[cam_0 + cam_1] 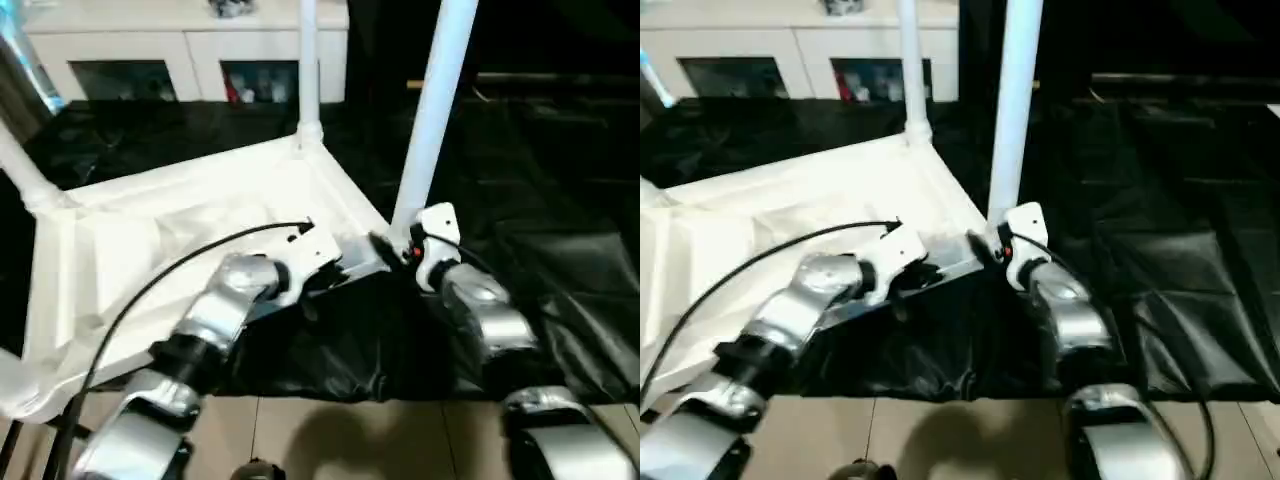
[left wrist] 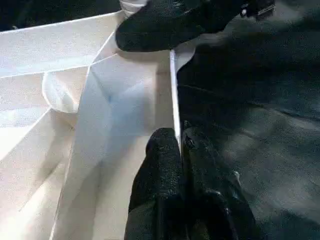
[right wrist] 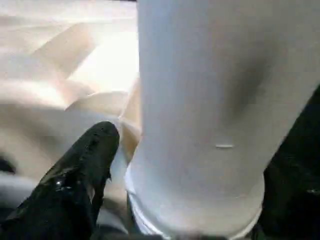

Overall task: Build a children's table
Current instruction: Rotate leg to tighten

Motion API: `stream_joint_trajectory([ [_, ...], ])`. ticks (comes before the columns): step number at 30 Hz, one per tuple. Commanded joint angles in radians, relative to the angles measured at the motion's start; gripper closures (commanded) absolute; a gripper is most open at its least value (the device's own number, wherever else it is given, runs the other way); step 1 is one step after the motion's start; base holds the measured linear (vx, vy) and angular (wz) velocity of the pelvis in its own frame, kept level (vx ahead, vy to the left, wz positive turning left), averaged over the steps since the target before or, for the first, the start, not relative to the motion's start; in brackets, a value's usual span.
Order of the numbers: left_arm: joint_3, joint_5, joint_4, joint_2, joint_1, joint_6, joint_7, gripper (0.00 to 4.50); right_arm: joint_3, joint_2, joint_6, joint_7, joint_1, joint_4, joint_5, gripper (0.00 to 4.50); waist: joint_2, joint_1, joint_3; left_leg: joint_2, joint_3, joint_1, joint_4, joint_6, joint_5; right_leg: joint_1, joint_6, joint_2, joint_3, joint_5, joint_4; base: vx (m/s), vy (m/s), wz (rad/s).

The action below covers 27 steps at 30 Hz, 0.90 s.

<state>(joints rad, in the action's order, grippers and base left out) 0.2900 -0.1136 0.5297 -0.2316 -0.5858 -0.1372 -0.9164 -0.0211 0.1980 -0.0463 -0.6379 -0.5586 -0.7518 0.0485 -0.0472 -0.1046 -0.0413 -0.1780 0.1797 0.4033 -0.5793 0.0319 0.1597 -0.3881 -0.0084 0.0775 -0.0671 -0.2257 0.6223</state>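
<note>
The white tabletop (image 1: 180, 215) lies upside down on a black sheet, ribbed underside up. Three white legs stand upright in its corner sockets: one at the near right corner (image 1: 437, 110), one at the far corner (image 1: 308, 70) and one at the left (image 1: 22, 170). My left gripper (image 2: 179, 137) is shut on the thin rim of the tabletop's near right side (image 2: 173, 100), one finger on each face. My right gripper (image 1: 395, 245) sits at the base of the near right leg (image 3: 210, 100), open; one black finger (image 3: 90, 165) stands a little off the leg and the other is hidden behind it.
A white cabinet (image 1: 180, 50) with glass doors stands at the back. The crinkled black sheet (image 1: 540, 200) spreads to the right of the tabletop. Tan floor (image 1: 300, 440) runs along the near edge. A black cable (image 1: 150, 285) arcs over my left forearm.
</note>
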Motion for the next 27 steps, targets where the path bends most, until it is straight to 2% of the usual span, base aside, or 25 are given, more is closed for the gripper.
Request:
stream_joint_trajectory([
  [1,0.023,0.027,-0.042,-0.007,0.011,0.027,-0.079,4.50,-0.067,0.004,0.001,-0.150,0.012,0.027,0.019,0.67,0.013,-0.006,0.070,-0.054,-0.018,-0.021,0.044,-0.128,0.099,0.049,-0.258,0.077,0.040,0.178,-0.051,0.000,0.000,0.00],
  [2,0.023,0.027,-0.042,-0.007,0.011,0.027,-0.079,4.50,-0.067,0.004,0.001,-0.150,0.012,0.027,0.019,0.67,0.011,-0.007,0.070,-0.056,-0.019,-0.022,0.045,-0.128,0.108,0.049,-0.258,0.078,0.039,0.153,-0.053,0.000,0.000,0.00],
  [3,0.024,0.039,-0.052,-0.026,0.016,0.027,-0.114,4.50,-0.083,0.028,0.011,-0.233,0.021,0.050,0.033,0.67,0.016,-0.006,0.066,-0.059,-0.016,-0.024,0.048,-0.123,0.126,0.044,-0.259,0.077,0.041,0.106,-0.059,0.000,0.000,0.00],
  [5,0.028,0.056,-0.065,-0.062,0.024,0.036,-0.174,4.50,-0.112,0.070,0.027,-0.380,0.037,0.095,0.061,0.67,0.015,-0.014,0.065,-0.061,-0.017,-0.025,0.047,-0.122,0.146,0.047,-0.254,0.077,0.040,0.060,-0.059,0.000,0.000,0.00],
  [6,0.031,0.062,-0.070,-0.075,0.026,0.034,-0.197,4.50,-0.123,0.085,0.031,-0.424,0.039,0.107,0.067,0.67,0.023,-0.011,0.062,-0.063,-0.016,-0.024,0.052,-0.118,0.157,0.044,-0.250,0.076,0.042,0.031,-0.062,0.000,0.000,0.00],
  [10,0.044,0.067,-0.064,-0.124,0.022,0.051,-0.273,4.50,-0.155,0.133,0.059,-0.584,0.032,0.134,0.090,0.67,0.022,-0.011,0.057,-0.065,-0.017,-0.028,0.056,-0.088,0.198,0.039,-0.251,0.079,0.045,-0.071,-0.068,0.000,0.000,0.00],
  [14,0.051,0.055,-0.039,-0.155,0.005,0.074,-0.316,4.50,-0.201,0.159,0.054,-0.676,0.018,0.130,0.062,1.03,0.026,-0.011,0.057,-0.065,-0.017,-0.029,0.058,-0.075,0.198,0.039,-0.252,0.080,0.046,-0.075,-0.066,0.000,0.000,0.00],
  [19,0.048,0.060,-0.005,-0.162,-0.017,0.082,-0.337,4.50,-0.227,0.165,0.046,-0.708,0.020,0.135,0.053,1.40,0.027,-0.017,0.061,-0.062,-0.016,-0.027,0.051,-0.091,0.151,0.040,-0.260,0.081,0.045,-0.023,-0.059,0.000,0.000,0.00],
  [23,0.042,0.072,0.011,-0.157,-0.027,0.080,-0.345,4.50,-0.215,0.151,0.056,-0.699,0.031,0.149,0.067,1.69,0.025,-0.019,0.061,-0.062,-0.017,-0.028,0.051,-0.089,0.153,0.040,-0.262,0.081,0.045,-0.028,-0.060,0.000,0.000,0.00],
  [27,0.024,0.067,0.021,-0.120,-0.031,0.050,-0.274,4.50,-0.166,0.113,0.084,-0.572,0.053,0.146,0.076,1.76,0.025,-0.020,0.061,-0.063,-0.017,-0.029,0.052,-0.083,0.166,0.038,-0.262,0.082,0.046,-0.039,-0.062,0.000,0.000,0.00],
])
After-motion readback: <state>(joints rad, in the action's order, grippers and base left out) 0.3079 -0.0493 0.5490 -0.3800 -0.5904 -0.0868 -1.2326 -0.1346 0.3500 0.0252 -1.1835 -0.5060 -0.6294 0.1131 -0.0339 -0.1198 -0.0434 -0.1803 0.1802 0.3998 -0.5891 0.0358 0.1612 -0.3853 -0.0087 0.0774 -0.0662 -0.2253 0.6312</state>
